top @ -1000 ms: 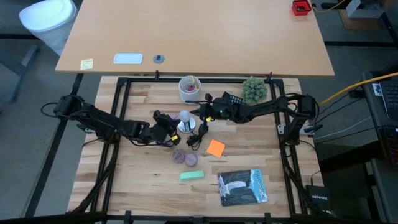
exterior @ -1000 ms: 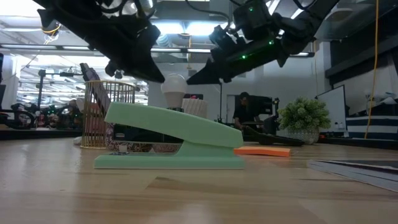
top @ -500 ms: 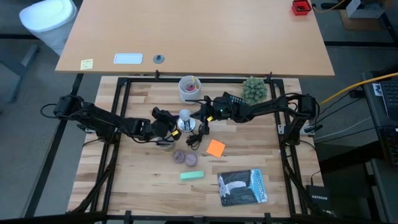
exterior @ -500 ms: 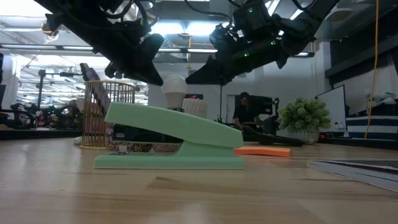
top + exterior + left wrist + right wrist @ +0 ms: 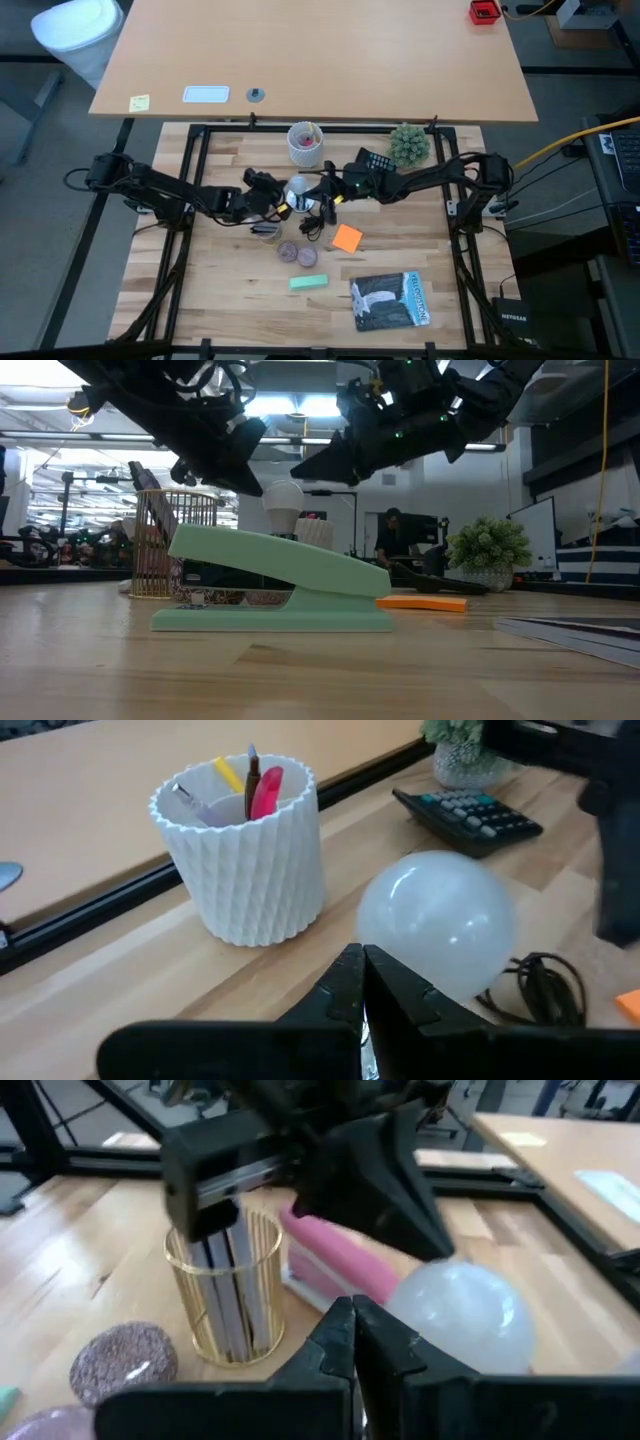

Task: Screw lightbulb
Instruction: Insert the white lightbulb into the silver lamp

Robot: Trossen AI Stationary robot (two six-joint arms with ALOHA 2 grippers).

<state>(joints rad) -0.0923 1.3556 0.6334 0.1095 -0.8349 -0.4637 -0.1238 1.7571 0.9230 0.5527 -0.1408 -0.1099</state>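
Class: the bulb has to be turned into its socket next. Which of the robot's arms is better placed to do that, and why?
Probably the left. The left gripper sits shut beside the lightbulb's globe, while the right gripper, also shut, only points at its other side.

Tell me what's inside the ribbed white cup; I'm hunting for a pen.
In the ribbed white cup, the left wrist view shows a yellow stick, a dark pen and a pink piece poking above the rim. The cup's wall hides everything lower down.

Overhead, table-level, two close wrist cams; shared lightbulb [image 5: 296, 186]
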